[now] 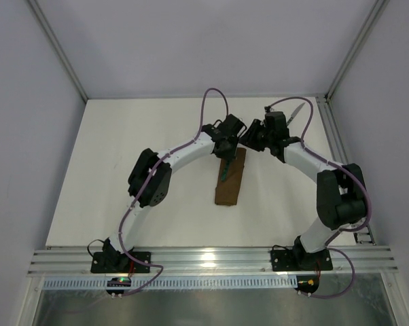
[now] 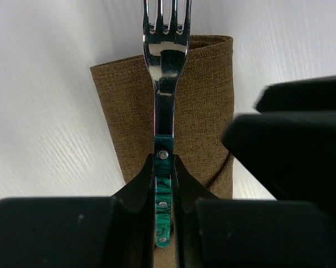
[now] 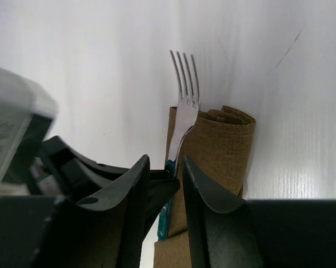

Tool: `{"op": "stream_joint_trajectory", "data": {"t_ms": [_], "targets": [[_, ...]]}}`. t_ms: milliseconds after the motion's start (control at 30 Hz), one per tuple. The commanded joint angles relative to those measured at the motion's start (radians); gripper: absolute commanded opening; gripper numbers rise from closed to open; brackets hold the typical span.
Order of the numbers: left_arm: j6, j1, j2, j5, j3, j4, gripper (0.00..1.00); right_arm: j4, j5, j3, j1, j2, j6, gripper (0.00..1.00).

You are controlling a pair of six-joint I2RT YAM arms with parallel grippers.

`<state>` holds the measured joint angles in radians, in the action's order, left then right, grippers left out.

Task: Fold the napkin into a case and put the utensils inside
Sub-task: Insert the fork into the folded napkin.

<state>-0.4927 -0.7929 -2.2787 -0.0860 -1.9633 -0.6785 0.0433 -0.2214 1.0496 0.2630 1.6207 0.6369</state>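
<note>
The case [image 1: 232, 189] is a narrow folded dark brown napkin lying in the middle of the table. My left gripper [image 1: 226, 151] hovers over its far end, shut on the teal handle of the fork [image 1: 224, 170]. In the left wrist view the fork [image 2: 166, 84] points away from the left gripper [image 2: 164, 178], above the cloth [image 2: 204, 111] and outside it. My right gripper [image 1: 249, 141] is close beside it, with its jaws slightly apart and nothing between them [image 3: 162, 173]. Its view shows the fork [image 3: 185, 95] and the case's layered end [image 3: 226, 139]. The knife [image 1: 296, 111] appears as a slim silvery shape behind the right wrist.
The two wrists almost touch over the case's far end. The right gripper's black body [image 2: 291, 145] fills the right side of the left wrist view. A metal frame rail [image 1: 330, 129] runs along the table's right edge, and grey walls stand at the back and sides.
</note>
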Motion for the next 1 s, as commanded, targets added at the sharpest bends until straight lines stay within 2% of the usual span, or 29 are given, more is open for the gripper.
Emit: {"op": "stream_joint_trajectory", "data": {"t_ms": [0, 700, 833, 967], "targets": [[0.005, -0.003, 0.065, -0.021, -0.014, 0.046, 0.0, -0.036, -0.05, 0.05, 0.002, 0.042, 0.037, 0.34], [-0.003, -0.003, 0.044, -0.009, -0.045, 0.031, 0.0, -0.097, -0.13, 0.078, 0.013, 0.222, 0.081, 0.34], [-0.001, -0.003, 0.039, -0.003, -0.045, 0.03, 0.0, -0.115, -0.156, 0.087, 0.012, 0.246, 0.086, 0.26], [0.009, -0.003, 0.035, -0.004, -0.042, 0.031, 0.0, -0.141, -0.194, 0.087, 0.013, 0.269, 0.092, 0.13]]}}
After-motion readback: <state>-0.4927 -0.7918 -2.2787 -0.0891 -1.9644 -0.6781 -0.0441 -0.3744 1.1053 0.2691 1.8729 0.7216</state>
